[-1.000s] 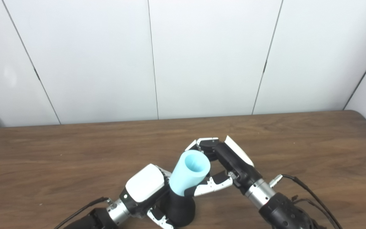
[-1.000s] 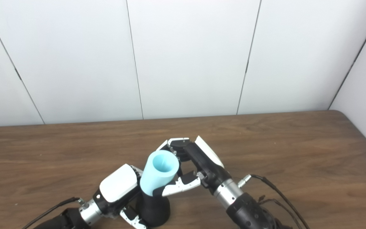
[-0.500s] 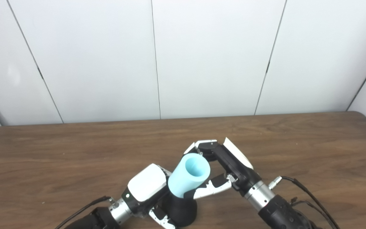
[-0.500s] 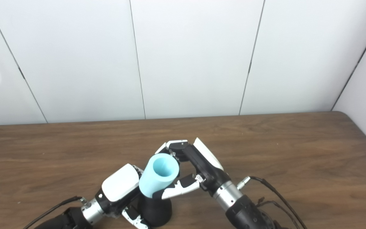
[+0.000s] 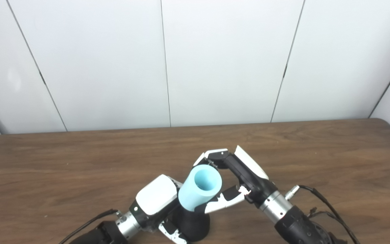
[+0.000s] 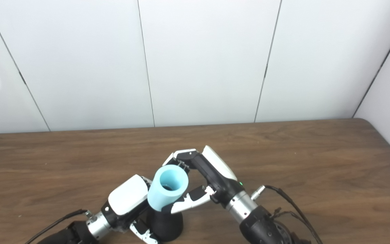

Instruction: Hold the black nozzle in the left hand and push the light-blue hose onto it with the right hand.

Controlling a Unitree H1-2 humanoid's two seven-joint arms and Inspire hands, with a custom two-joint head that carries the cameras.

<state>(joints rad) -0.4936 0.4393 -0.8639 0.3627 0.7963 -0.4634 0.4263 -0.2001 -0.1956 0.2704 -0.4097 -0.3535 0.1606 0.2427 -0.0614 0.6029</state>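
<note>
the left hand [image 5: 156,198] gripped the flared black plastic nozzle [image 5: 193,225] low on the brown wooden table [image 5: 317,152]; the right hand [image 5: 235,183] clasped the light-blue foam hose [image 5: 200,188], seemingly started on but tilted, likely needing further pushing.

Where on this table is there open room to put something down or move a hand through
The table shows bare wood across its right half, across the left end, and in the far strip along the white wall. The near middle is crowded: the left hand grips the black nozzle and the right hand holds the light-blue hose, with cables trailing near the front edge.
</note>
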